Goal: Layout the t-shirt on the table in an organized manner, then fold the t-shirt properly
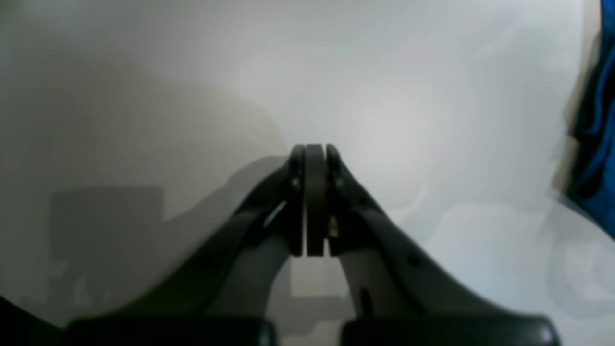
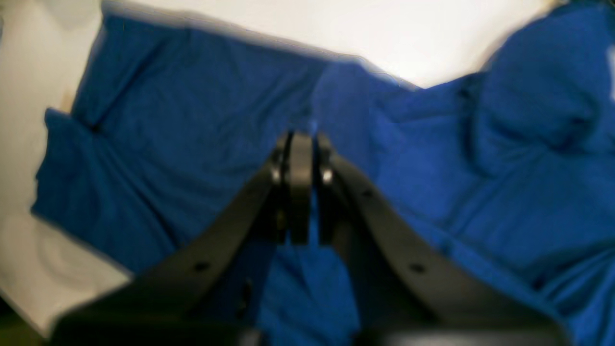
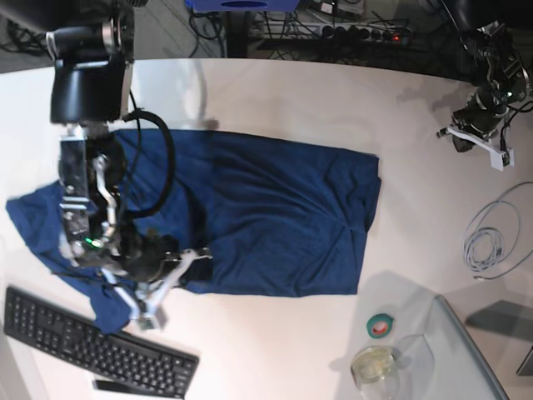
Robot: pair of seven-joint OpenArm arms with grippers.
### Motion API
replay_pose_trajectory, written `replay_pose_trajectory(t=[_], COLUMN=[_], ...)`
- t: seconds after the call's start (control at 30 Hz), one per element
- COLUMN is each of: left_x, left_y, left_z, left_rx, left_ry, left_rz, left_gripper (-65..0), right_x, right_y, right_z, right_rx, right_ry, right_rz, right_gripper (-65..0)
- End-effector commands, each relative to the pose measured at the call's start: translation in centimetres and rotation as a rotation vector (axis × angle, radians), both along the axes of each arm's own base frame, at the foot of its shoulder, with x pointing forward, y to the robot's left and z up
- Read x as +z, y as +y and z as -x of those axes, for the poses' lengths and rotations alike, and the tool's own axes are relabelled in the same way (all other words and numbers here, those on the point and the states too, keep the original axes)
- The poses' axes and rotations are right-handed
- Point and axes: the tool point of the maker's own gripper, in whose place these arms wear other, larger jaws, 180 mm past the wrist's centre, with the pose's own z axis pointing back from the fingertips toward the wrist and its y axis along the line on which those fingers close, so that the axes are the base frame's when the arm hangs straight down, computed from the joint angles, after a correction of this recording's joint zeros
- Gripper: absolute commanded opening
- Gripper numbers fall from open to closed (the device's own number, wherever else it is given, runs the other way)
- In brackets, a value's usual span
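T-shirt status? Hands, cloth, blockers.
Left hand shut, empty, over bare table. Right hand shut above t-shirt; a grip is unclear. Keyboard near shirt's lower corner.

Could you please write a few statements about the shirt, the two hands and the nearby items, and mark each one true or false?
1. The t-shirt lies on the table. True.
2. The left hand grips the shirt. False: it is shut over bare table, holding nothing.
3. The right hand is over the blue cloth. True.
4. The keyboard lies on top of the shirt. False: it sits beside it, by the table edge.
5. The right hand is wide open. False: it is shut.
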Motion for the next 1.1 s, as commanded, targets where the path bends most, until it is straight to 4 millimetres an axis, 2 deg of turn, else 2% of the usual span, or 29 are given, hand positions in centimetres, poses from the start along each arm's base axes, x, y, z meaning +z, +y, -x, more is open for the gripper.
replay_pose_trajectory(t=[0.0,0.07,0.1,0.17,0.23,0.33,0.37,0.47,0.57,0.67,0.77,0.83,0.97,1.07], left_x=[1.3,1.1,1.1,0.9,0.8,0.5,0.4,0.6,0.5,0.5,0.3,0.3,0.2,0.1], left_y=[1.0,1.0,1.0,1.0,1.0,0.7,0.6,0.3,-0.2,-0.2,0.0,0.1,0.2,0.1], left_z=[-0.8,-0.1,-0.1,0.1,0.4,0.6,0.6,0.3,0.2,0.2,0.5,0.7,0.9,0.9], left_rx=[-0.005,-0.004,-0.004,-0.005,-0.006,-0.012,-0.011,-0.014,-0.012,-0.012,-0.011,-0.012,-0.01,-0.011], left_ry=[-0.04,-0.029,-0.028,-0.023,-0.016,-0.01,-0.01,-0.02,-0.024,-0.024,-0.016,-0.011,-0.006,-0.005], left_rz=[-0.028,-0.027,-0.028,-0.027,-0.028,-0.023,-0.02,-0.018,-0.007,-0.007,-0.009,-0.011,-0.01,-0.009], left_gripper=[-65.0,-65.0,-65.0,-65.0,-65.0,-65.0,-65.0,-65.0,-65.0,-65.0,-65.0,-65.0,-65.0,-65.0], right_x=[2.4,3.0,3.2,3.4,3.1,0.9,-0.1,-3.2,-5.2,-6.2,-6.4,-7.2,-8.3,-8.4], right_y=[0.9,0.6,-0.8,-4.7,-8.7,-16.8,-18.9,-23.2,-25.1,-26.6,-27.4,-28.1,-27.8,-27.6], right_z=[-1.5,-1.2,-1.0,-0.4,0.0,0.9,1.0,1.3,1.1,1.0,0.7,1.3,1.3,1.2], right_rx=[0.024,0.034,0.011,-0.067,-0.171,-0.442,-0.517,-0.617,-0.666,-0.703,-0.719,-0.737,-0.75,-0.745], right_ry=[-0.069,-0.073,-0.079,-0.09,-0.086,-0.053,-0.041,0.023,0.029,0.007,0.0,0.018,0.042,0.044], right_rz=[-0.016,0.007,0.022,0.046,0.051,-0.023,-0.053,-0.076,-0.093,-0.094,-0.093,-0.093,-0.118,-0.118], right_gripper=[-56.0,-45.0,-39.2,-28.5,-22.4,-25.2,-27.0,-28.7,-28.7,-28.7,-28.7,-28.7,-28.7,-28.7])
